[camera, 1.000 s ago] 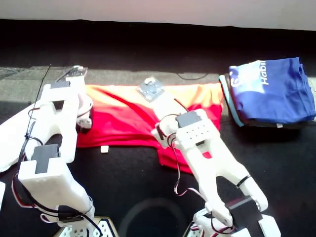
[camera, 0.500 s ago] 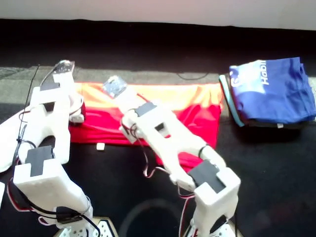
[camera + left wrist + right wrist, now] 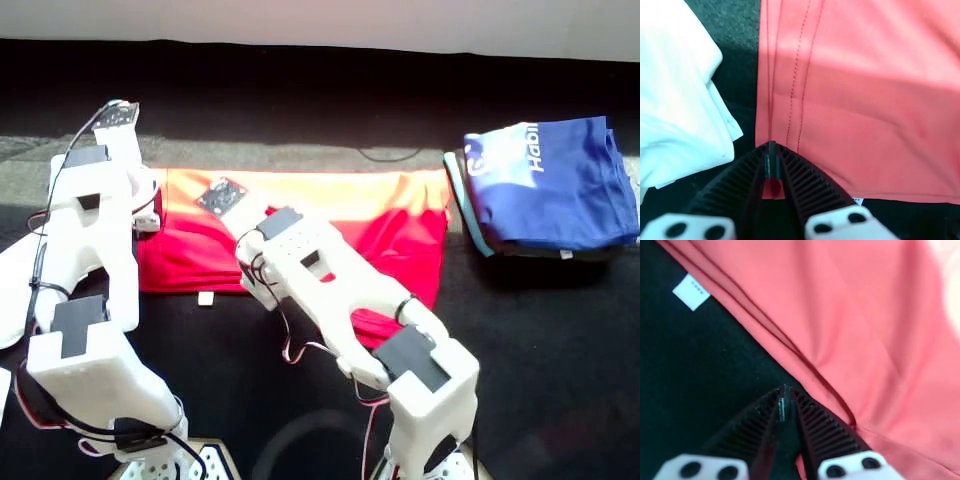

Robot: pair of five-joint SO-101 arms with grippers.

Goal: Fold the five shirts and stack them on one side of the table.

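Two claws, both shut and empty at the red fabric shirt (image 3: 380,225), which is spread flat mid-counter. Your left claw (image 3: 771,150) is above the shirt's stitched hem edge, just beside the crumpled white shirt (image 3: 675,100). Your right claw (image 3: 784,395) is beside the shirt's near edge, near a small white tag (image 3: 691,291) on the black counter (image 3: 560,340). The folded stack with the blue shirt (image 3: 550,185) on top sits well apart on the right arm's side.
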